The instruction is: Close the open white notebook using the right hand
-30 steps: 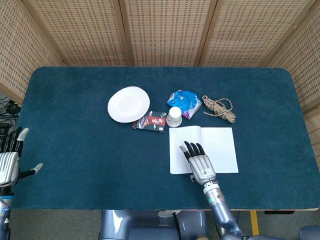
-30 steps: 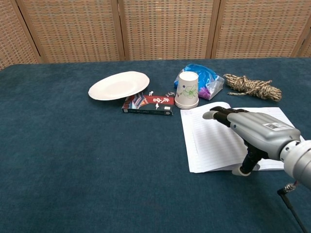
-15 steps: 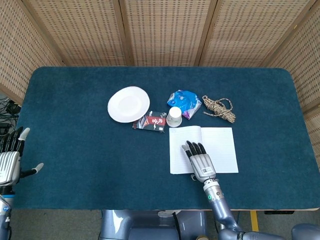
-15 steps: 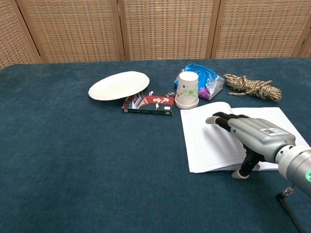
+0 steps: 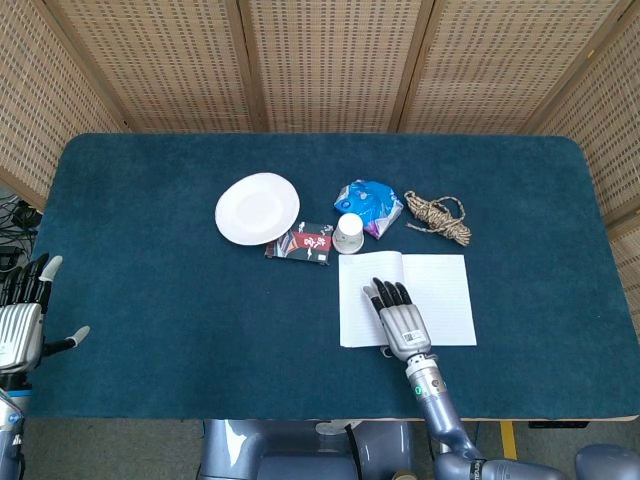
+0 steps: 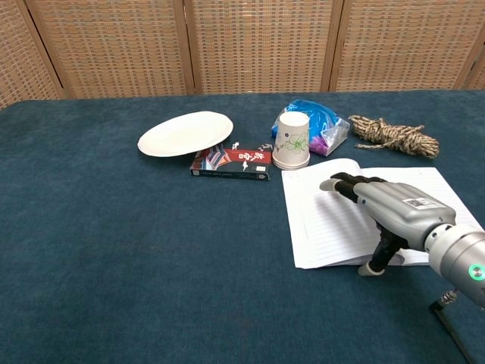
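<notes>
Right hand (image 5: 398,318) flat over open notebook (image 5: 445,290)

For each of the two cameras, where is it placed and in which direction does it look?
Head view: high above the near edge, looking steeply down on the whole table; shows the right hand and, at the frame's left edge, the left hand.
Chest view: low at the near edge, looking across toward the wicker screen; shows only the right hand.
Shared: the white notebook, paper cup, plate, rope.
</notes>
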`<state>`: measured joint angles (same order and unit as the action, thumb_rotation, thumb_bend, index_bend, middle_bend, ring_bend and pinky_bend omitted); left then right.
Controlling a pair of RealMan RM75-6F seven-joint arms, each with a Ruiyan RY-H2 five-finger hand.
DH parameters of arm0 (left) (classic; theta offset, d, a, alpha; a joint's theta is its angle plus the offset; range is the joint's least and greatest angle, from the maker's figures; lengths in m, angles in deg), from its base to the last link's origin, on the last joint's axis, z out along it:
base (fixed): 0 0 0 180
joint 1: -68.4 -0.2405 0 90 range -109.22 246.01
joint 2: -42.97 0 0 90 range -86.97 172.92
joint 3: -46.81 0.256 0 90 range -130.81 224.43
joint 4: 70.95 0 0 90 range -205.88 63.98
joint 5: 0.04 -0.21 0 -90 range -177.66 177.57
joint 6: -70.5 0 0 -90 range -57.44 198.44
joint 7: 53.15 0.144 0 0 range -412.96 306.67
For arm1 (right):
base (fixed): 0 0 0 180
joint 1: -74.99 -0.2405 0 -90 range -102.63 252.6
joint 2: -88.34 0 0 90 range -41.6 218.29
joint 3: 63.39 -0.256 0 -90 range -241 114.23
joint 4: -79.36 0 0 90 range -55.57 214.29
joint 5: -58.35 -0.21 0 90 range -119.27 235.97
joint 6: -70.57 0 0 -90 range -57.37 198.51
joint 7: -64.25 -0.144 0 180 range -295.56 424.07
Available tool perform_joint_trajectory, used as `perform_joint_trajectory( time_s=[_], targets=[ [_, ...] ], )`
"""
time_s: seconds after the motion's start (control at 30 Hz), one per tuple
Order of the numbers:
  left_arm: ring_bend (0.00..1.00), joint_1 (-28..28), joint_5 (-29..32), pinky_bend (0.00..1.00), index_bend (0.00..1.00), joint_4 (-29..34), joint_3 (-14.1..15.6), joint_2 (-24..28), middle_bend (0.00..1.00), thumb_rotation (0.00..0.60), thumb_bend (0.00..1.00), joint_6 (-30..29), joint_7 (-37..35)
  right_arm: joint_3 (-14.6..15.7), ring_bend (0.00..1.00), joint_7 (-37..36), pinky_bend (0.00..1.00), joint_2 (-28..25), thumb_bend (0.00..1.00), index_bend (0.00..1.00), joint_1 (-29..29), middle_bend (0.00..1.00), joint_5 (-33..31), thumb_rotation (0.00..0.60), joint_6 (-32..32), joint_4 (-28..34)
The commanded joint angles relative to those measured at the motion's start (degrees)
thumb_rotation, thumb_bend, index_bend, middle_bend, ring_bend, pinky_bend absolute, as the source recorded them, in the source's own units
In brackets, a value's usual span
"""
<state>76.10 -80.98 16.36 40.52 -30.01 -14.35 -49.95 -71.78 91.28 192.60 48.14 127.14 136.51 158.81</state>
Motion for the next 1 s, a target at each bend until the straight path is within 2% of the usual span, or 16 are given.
perform_joint_trajectory(
  time_s=[0.03,0.37,0.7,1.0],
  targets=[
    [0.0,0.07,-0.04,0.0,0.0,-0.05,0.01,0.01,0.0,0.6,0.08,0.09,-0.01,0.25,0.0,-1.05,0.0,0.4,0.33,0.03,0.05,0.0,1.34,0.6,0.9,-1.17],
    [0.0,0.02,-0.22,0.0,0.0,0.08,0.02,0.1,0.0,0.6,0.08,-0.06,-0.54,1.34,0.0,-2.82,0.0,1.09,0.4,0.04,0.76,0.0,1.78,0.6,0.83,-3.38],
    [0.0,-0.04,-0.61,0.0,0.0,0.19,0.13,0.12,0.0,0.6,0.08,-0.31,-1.02,2.12,0.0,-5.27,0.0,1.49,0.59,0.05,1.73,0.0,5.08,0.6,3.59,-4.81],
    [0.0,-0.08,-0.9,0.0,0.0,0.44,0.24,0.17,0.0,0.6,0.08,-0.48,-1.01,1.53,0.0,-5.04,0.0,0.69,0.68,0.06,2.37,0.0,5.44,0.6,4.84,-3.64]
  ],
)
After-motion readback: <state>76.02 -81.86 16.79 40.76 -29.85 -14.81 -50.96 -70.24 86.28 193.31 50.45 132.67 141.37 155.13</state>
